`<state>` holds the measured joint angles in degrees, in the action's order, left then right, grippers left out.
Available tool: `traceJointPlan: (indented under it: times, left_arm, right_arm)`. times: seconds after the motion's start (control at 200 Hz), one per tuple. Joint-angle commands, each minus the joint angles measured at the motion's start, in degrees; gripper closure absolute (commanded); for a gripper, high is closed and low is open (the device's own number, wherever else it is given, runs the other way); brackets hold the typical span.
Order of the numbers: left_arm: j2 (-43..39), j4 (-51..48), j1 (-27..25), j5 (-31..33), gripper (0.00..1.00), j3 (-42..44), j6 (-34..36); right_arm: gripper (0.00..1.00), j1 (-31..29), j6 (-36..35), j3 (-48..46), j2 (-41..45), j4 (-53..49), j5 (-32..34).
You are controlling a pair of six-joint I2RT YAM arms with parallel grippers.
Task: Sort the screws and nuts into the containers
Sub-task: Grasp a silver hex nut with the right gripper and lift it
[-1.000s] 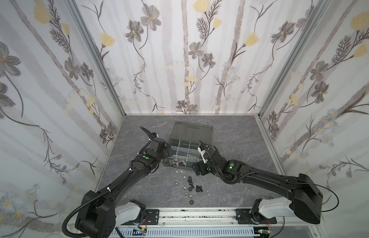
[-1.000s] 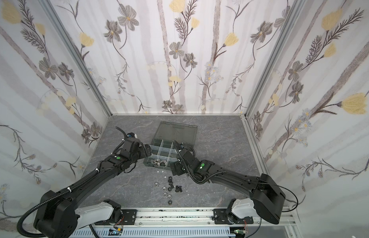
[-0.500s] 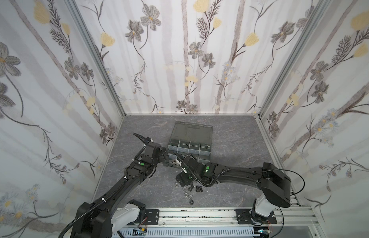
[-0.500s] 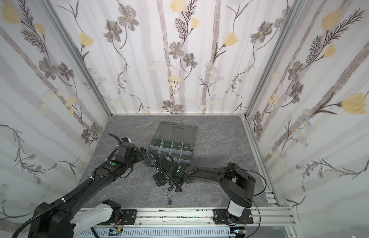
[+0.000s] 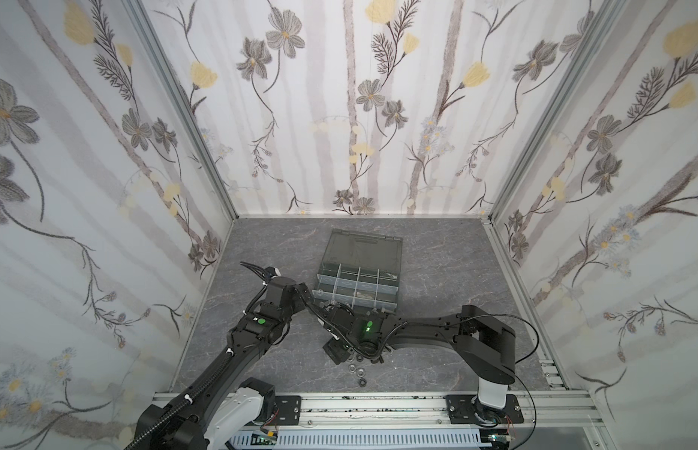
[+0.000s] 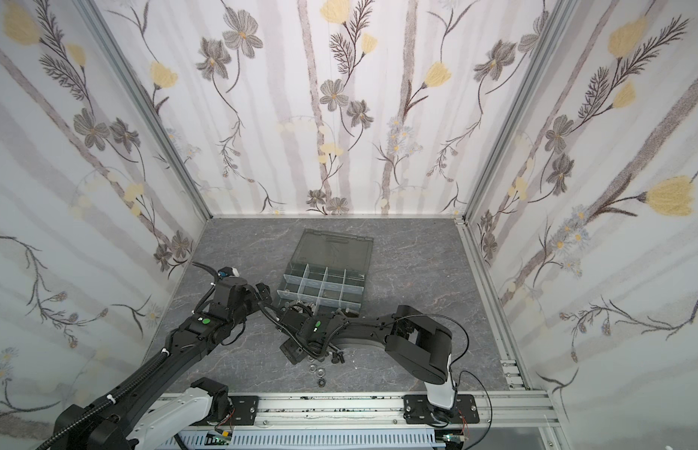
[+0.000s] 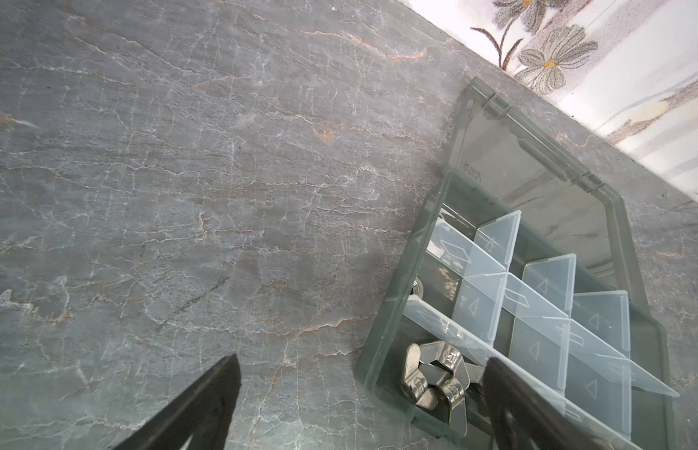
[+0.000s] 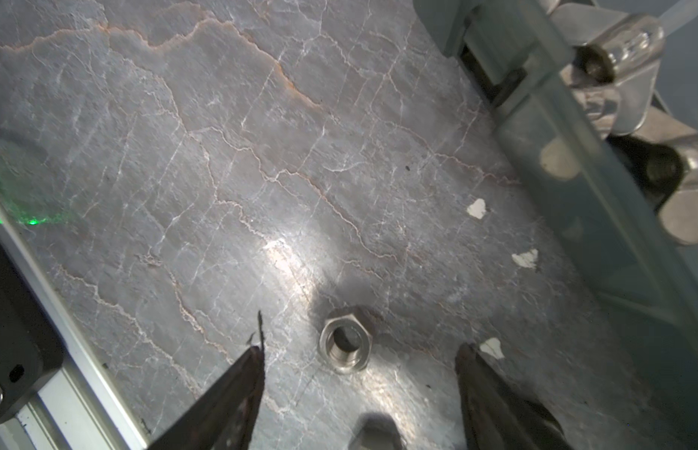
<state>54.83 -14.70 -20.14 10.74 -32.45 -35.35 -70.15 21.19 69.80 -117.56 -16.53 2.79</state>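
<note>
The dark grey organiser box lies open on the table, lid folded back, light dividers marking off the containers. Silver wing nuts fill its corner cell. My left gripper is wide open and empty. One of its fingers is above that cell and the other is over the bare table. My right gripper is open and low over the table beside the box. A silver hex nut lies between its fingers, touching neither. Nuts and black screws lie near the front.
My right arm's wrist hides its gripper in both top views. White flecks dot the table by the box wall. A second blurred nut sits closer to the camera. The metal rail runs along the front edge, and flowered walls close in three sides.
My right arm has folded in, and its wrist has swept left from the box down to the table in front of it. My left gripper has drawn back slightly from the box.
</note>
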Motion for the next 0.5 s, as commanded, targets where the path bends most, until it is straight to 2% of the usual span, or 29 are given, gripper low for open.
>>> traceJointPlan:
  times: [0.0, 0.285, 0.495]
  left_arm:
    - [-1.27, 1.61, 0.27, 1.13, 0.00, 0.75, -1.30]
    - [-3.79, 1.87, 0.80, 0.93, 0.00, 3.16, -2.44]
    - [-5.07, 2.14, 0.98, 0.69, 0.00, 4.38, -2.69]
  right_arm:
    - [0.26, -0.12, -0.80, 0.64, -0.73, -0.11, -0.02]
    - [0.34, -0.68, -1.41, 2.50, -2.96, -1.53, 0.12]
    - [0.43, -0.94, -1.51, 3.06, -4.24, -1.53, -0.32]
